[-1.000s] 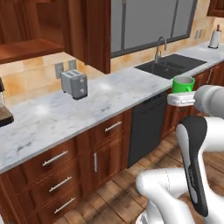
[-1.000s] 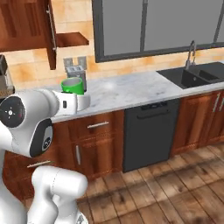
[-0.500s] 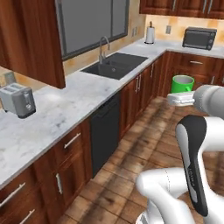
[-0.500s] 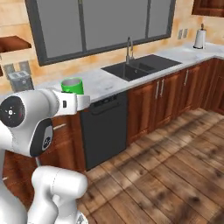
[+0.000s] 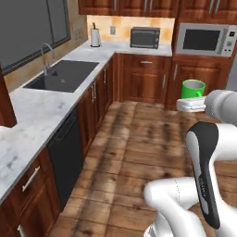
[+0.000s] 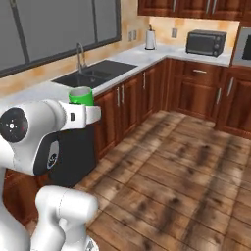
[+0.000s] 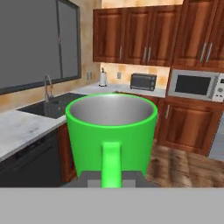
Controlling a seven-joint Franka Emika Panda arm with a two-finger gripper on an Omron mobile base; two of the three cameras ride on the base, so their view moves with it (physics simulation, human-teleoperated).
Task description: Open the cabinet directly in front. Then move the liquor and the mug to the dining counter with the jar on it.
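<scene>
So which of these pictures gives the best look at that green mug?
The hand view: the mug sits close up, with its pale inside and its handle facing the camera. The left base view shows it small, above the white arm, and the right base view shows just its upper part.

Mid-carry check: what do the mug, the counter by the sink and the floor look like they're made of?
Mug: smooth bright green outside with a pale grey, dull inside; looks like glazed ceramic or plastic, and the render leaves that open.
Counter: white-grey veined top with a soft sheen, marble-like stone.
Floor: brown planks with dark grain and knots, looks like lightly glossy wood.
</scene>
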